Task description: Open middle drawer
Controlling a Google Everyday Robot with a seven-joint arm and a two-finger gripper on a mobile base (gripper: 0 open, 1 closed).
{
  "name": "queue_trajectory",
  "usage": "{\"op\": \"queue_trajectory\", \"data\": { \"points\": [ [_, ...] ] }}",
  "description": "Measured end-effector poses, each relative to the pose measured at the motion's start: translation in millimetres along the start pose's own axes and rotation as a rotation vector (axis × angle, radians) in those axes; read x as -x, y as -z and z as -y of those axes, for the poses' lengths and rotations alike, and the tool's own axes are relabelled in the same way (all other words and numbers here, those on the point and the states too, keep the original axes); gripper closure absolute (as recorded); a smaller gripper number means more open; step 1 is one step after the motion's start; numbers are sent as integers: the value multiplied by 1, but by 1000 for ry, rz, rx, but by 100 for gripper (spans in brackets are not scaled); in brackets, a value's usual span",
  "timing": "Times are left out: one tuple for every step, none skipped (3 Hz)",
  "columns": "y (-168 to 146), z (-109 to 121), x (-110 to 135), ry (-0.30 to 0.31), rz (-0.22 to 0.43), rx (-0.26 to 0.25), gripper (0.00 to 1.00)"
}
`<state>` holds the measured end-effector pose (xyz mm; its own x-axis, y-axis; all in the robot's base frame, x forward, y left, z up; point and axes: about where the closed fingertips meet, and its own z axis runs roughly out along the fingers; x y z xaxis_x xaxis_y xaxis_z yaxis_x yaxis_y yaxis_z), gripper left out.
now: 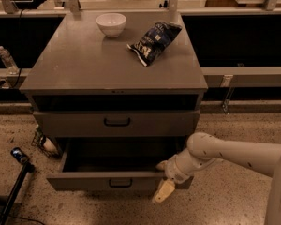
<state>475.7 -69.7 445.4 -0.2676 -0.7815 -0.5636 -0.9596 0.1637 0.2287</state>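
The middle drawer (pixel 84 181) of the grey cabinet (pixel 84 64) stands pulled well out, its dark inside showing, with a small black pull (pixel 120 183) at the centre of its flat front. My gripper (pixel 163 178) is at the right end of that front. One cream finger (pixel 163 192) hangs in front of the panel, the other sits behind its top edge, so the gripper is open around the front. The taller top drawer (pixel 75 124) above is slightly out. The lowest drawer is hidden under the open one.
A white bowl (pixel 111 24) and a blue snack bag (pixel 154 41) lie on the cabinet top. A water bottle (pixel 6 59) stands at the left. A black pole (pixel 14 186) leans at lower left, and a small round object (pixel 48 144) lies beside the cabinet. The floor is speckled.
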Motion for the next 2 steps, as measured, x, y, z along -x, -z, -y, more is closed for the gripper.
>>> {"op": "queue_trajectory", "data": {
  "points": [
    [5,-10,-2,-45,-6,-11,0],
    [20,-3,5,-35,-11,-52,17]
  ]
}}
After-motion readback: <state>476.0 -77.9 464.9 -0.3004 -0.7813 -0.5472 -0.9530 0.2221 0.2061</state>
